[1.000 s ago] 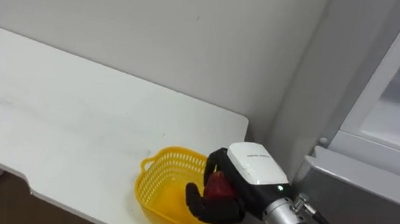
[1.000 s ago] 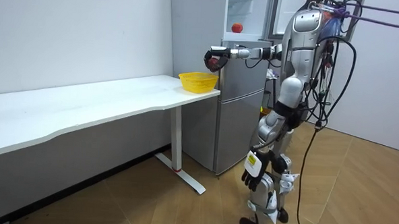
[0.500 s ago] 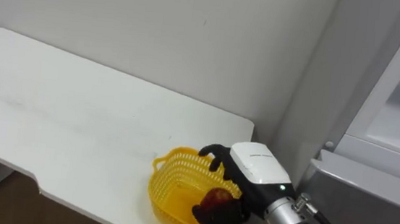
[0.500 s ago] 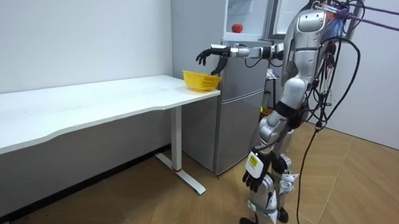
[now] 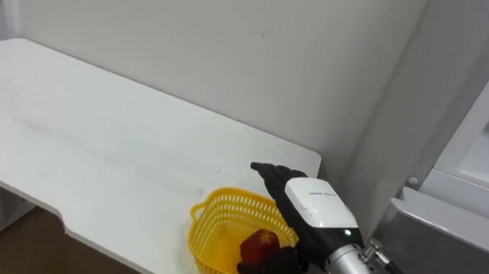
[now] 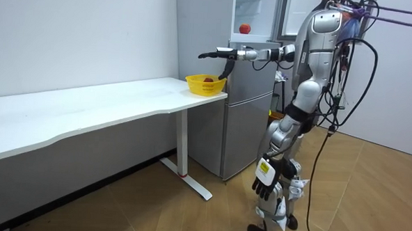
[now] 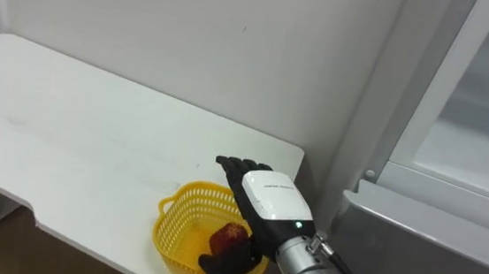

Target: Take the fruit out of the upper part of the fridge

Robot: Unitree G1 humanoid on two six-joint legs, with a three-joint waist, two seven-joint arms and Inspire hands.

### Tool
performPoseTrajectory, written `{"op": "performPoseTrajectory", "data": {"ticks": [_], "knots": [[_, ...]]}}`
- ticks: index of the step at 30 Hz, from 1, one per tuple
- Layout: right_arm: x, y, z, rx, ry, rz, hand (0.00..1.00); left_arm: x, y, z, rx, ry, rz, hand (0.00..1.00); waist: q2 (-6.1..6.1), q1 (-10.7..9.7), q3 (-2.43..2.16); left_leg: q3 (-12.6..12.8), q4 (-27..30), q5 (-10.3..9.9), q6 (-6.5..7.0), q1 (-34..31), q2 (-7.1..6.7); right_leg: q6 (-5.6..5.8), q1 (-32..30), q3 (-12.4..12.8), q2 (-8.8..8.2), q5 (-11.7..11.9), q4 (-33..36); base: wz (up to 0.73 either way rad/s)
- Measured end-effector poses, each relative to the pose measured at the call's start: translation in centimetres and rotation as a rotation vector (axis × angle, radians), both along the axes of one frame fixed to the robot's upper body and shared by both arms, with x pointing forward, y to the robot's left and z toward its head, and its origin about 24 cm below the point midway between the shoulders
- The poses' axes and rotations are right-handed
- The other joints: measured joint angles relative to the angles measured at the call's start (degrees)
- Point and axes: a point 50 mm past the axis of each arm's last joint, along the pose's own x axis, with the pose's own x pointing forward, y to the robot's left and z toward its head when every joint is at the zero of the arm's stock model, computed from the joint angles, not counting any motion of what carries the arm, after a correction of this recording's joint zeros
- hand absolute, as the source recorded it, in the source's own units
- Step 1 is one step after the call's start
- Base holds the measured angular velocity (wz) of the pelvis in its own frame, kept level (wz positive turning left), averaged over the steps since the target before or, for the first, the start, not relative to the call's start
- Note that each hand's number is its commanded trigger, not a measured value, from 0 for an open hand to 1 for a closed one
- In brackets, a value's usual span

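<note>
Red, round fruit (image 5: 262, 242) (apple-like, though its kind cannot be settled) lying in the bottom of the yellow plastic basket (image 5: 220, 208), which stands at the table's corner nearest the fridge (image 6: 251, 110). Right robot hand (image 5: 313, 202) hovers over the basket's fridge-side rim, fingers straight and spread, thumb low and just beside the fruit, holding nothing. Left robot hand (image 6: 264, 179) hangs by the robot's thigh; it is open.

Judged handling: the fruit is probably firm, light, smooth-skinned and apt to roll. It is best taken from above around its widest part, with moderate pressure to avoid bruising. The basket looks light and springy, and would likely slide if knocked.

Table (image 5: 92, 150): white, smooth and level, set against a plain white wall (image 5: 234, 47). The grey fridge stands directly beside the table's end with its upper compartment open; a second red object (image 6: 244, 28) rests on a shelf there. The robot stands on the wood floor (image 6: 153, 211) before the fridge, right arm stretched out over the basket.
</note>
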Motion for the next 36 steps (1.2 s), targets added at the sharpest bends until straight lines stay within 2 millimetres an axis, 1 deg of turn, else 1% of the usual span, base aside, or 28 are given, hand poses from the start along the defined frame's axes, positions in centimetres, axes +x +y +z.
{"op": "performPoseTrajectory", "data": {"ticks": [2,9,13,16,19,21,23,24,26,27,28,29,30,31,32,34,35,36], "knots": [[0.0,0.0,0.0,0.002,0.0,0.0,0.0,0.0,0.0,0.0,0.0,0.0,0.0,0.0,-0.03,-0.3,-0.02,-0.02,-0.08,0.05,0.07,-0.01,-0.08,0.02,0.03,-0.19,-0.1,-0.01,0.01,0.02],[0.0,0.0,0.1,0.026,-0.004,-0.004,0.0,0.0,0.0,0.0,0.002,0.001,0.002,0.0,-0.09,-0.43,-0.05,-0.04,-0.19,0.1,0.17,-0.01,-0.16,0.04,0.08,-0.41,-0.22,-0.02,0.01,0.0],[0.1,-0.2,0.4,0.071,-0.01,-0.013,0.0,0.0,0.0,0.0,0.002,0.001,0.002,0.0,-0.03,-0.46,-0.01,-0.02,-0.14,0.1,0.17,0.03,-0.15,0.04,0.06,-0.35,-0.21,-0.02,0.01,0.0],[0.3,-0.5,1.2,0.138,-0.025,-0.032,0.0,0.0,-0.1,0.0,-0.002,-0.003,0.001,0.0,0.05,-0.48,0.03,0.04,-0.17,0.1,0.17,0.03,-0.16,0.04,0.04,-0.13,-0.2,-0.02,0.0,0.0],[0.3,-0.8,2.9,0.214,-0.089,-0.043,0.0,-0.1,-0.1,0.0,0.0,-0.003,0.005,0.0,0.22,-0.54,0.07,0.19,-0.35,0.1,0.17,0.08,-0.14,0.04,-0.06,0.24,-0.11,-0.02,-0.11,-0.03],[0.2,-0.8,4.0,0.261,-0.151,-0.051,0.0,-0.3,-0.2,-0.1,0.005,-0.005,0.004,0.0,0.49,-0.82,0.02,0.25,-0.28,0.1,0.17,0.11,-0.13,0.04,-0.03,0.16,-0.11,-0.02,-0.1,0.0],[0.0,-0.7,5.5,0.334,-0.231,-0.054,0.0,-0.3,-0.5,-0.2,0.003,-0.009,0.005,0.0,1.06,-1.33,-0.06,0.52,-0.04,0.1,0.17,0.22,-0.08,0.05,0.0,0.55,-0.09,-0.01,-0.11,0.0],[-0.2,-0.6,5.9,0.343,-0.251,-0.048,0.0,-0.4,-0.6,-0.2,0.003,-0.01,0.007,0.0,1.28,-1.54,-0.08,0.55,0.06,0.1,0.17,0.23,-0.08,0.06,0.0,0.63,-0.09,-0.01,-0.11,0.0],[-0.9,-0.2,7.7,0.398,-0.335,-0.005,0.0,-0.6,-0.8,-0.3,0.004,-0.017,0.007,0.0,2.36,-2.47,-0.05,0.69,0.15,0.1,0.18,0.44,-0.1,0.12,0.12,0.92,-0.07,0.03,-0.11,-0.04],[-1.1,-0.1,8.1,0.414,-0.355,0.005,0.0,-0.6,-0.9,-0.3,0.004,-0.018,0.007,0.0,2.66,-2.79,-0.05,0.75,0.14,0.1,0.18,0.64,-0.09,0.12,0.27,0.93,-0.07,0.03,-0.11,-0.04],[-1.4,0.0,8.7,0.438,-0.387,0.023,0.0,-0.6,-0.9,-0.3,0.004,-0.019,0.007,0.0,3.31,-3.63,-0.02,0.74,0.03,0.09,0.2,0.93,-0.09,0.12,0.65,0.86,-0.1,0.03,-0.09,0.0],[-1.7,0.0,9.3,0.454,-0.419,0.035,0.0,-0.6,-1.0,-0.4,0.001,-0.021,0.007,0.0,3.98,-4.01,-0.12,0.79,-0.32,0.03,0.27,1.16,-0.09,0.13,0.8,0.92,-0.11,0.02,-0.06,0.0],[-1.8,0.0,9.5,0.463,-0.436,0.039,0.0,-0.5,-1.0,-0.4,-0.001,-0.023,0.006,0.0,4.26,-4.25,-0.21,0.87,-0.35,0.02,0.28,1.18,-0.07,0.14,0.8,0.94,-0.11,0.02,-0.04,-0.05],[-2.0,0.0,10.0,0.484,-0.463,0.048,0.0,-0.4,-1.1,-0.4,-0.004,-0.028,0.004,0.0,4.43,-4.89,-0.47,1.17,-0.41,0.02,0.28,1.26,0.01,0.14,0.79,0.91,-0.12,0.02,0.03,-0.05],[-2.2,0.0,10.2,0.496,-0.472,0.053,0.0,-0.4,-1.1,-0.4,-0.005,-0.03,0.003,0.0,4.6,-5.09,-0.52,1.39,-0.45,0.03,0.27,1.38,0.06,0.14,0.8,0.93,-0.11,0.02,0.08,-0.14],[-2.4,0.1,10.5,0.53,-0.481,0.069,0.0,-0.6,-1.1,-0.4,-0.001,-0.035,0.004,0.0,5.19,-5.46,-0.64,2.59,-1.03,0.06,0.23,2.49,0.33,0.13,0.89,1.8,-0.07,0.02,0.6,-0.27],[-2.6,0.1,10.6,0.534,-0.487,0.073,0.0,-0.6,-1.1,-0.4,0.007,-0.041,0.004,0.0,5.28,-5.76,-0.66,3.09,-1.18,0.07,0.23,2.93,0.43,0.12,0.92,2.6,0.02,0.01,0.78,-0.25],[-2.6,0.1,10.7,0.534,-0.491,0.077,0.0,-0.6,-1.1,-0.4,0.01,-0.044,0.006,0.0,5.29,-5.95,-0.67,3.27,-1.24,0.07,0.23,3.06,0.44,0.12,0.93,2.81,0.07,0.01,0.78,-0.18]]}}
